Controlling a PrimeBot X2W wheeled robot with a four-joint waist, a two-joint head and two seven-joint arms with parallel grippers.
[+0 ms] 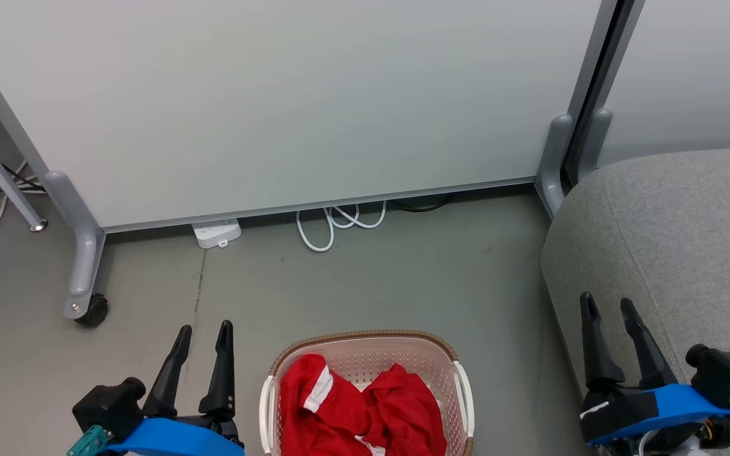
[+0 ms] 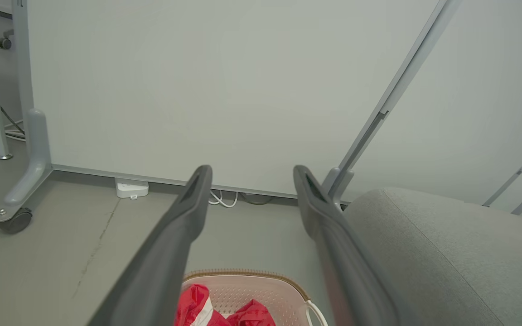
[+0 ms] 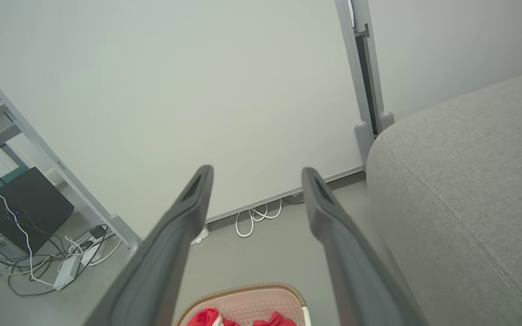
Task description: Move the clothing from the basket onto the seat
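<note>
Clothing [image 1: 358, 405], red with white stripes, lies crumpled inside the basket [image 1: 365, 337] on the floor [image 1: 403, 278], at six o'clock in the head view. Left gripper [image 1: 205, 327] hovers at seven o'clock, released and empty. Right gripper [image 1: 606, 301] hovers at four o'clock, likewise released, over the edge of the grey seat [image 1: 675, 228], which lies at three o'clock.
</note>
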